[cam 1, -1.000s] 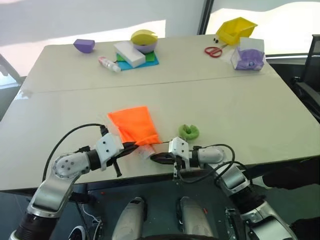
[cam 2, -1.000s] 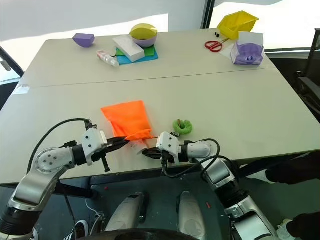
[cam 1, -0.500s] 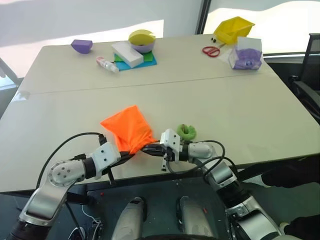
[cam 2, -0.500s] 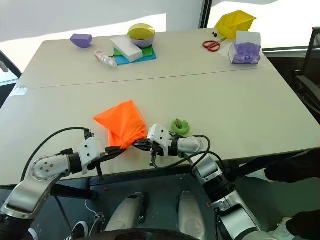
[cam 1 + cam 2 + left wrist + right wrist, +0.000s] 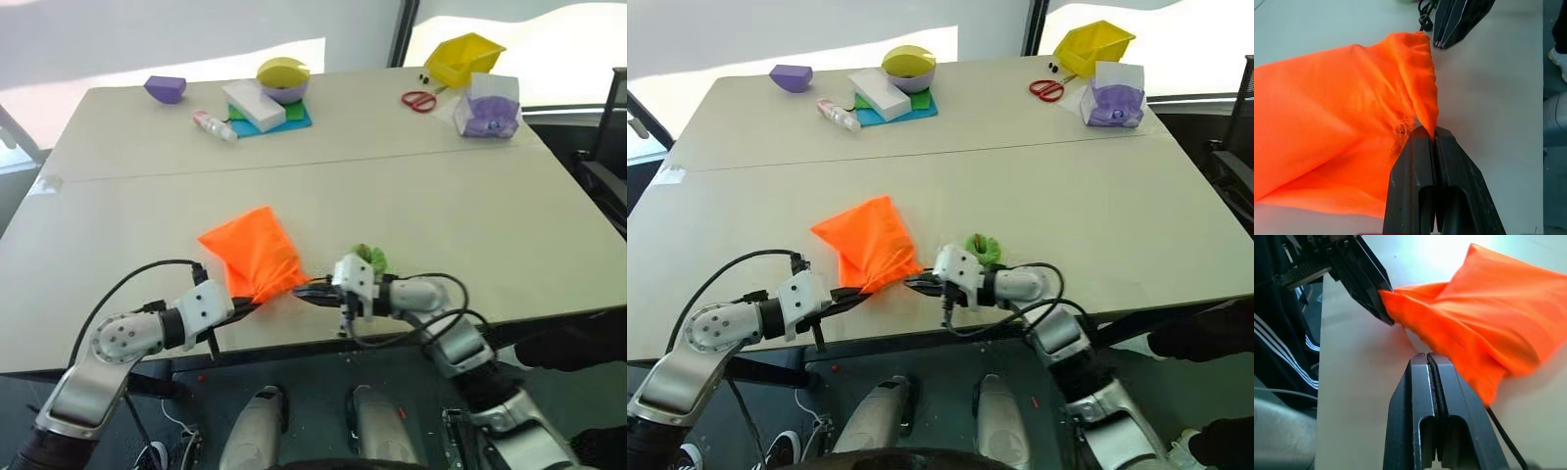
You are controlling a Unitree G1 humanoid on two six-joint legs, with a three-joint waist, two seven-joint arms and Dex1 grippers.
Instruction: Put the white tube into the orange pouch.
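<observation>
The orange pouch [image 5: 250, 255] lies bunched near the table's front edge, its mouth end raised. My left gripper [image 5: 259, 301] is shut on the hem of the mouth [image 5: 1426, 117]. My right gripper [image 5: 306, 290] faces it from the right, shut, its tips a little off the fabric; in the left wrist view its fingers [image 5: 1452, 22] stand just past the pouch's mouth. A thin black cord [image 5: 1501, 433] leaves the pouch and runs beside the right gripper. Partly behind that gripper lies the green ring [image 5: 372, 258]. The white tube is hidden.
At the table's far side stand a white block [image 5: 253, 104], a yellow and purple bowl [image 5: 282, 78], a small white bottle [image 5: 214, 124], a purple piece [image 5: 165, 88], red scissors [image 5: 419, 100], a yellow bin [image 5: 462, 57] and a purple and white tissue pack. The table edge [image 5: 294, 348] is just below the grippers.
A second ago the pouch lay flat with something white at its mouth; the mouth is now gathered and raised. My right gripper has drawn back to the right, off the mouth.
</observation>
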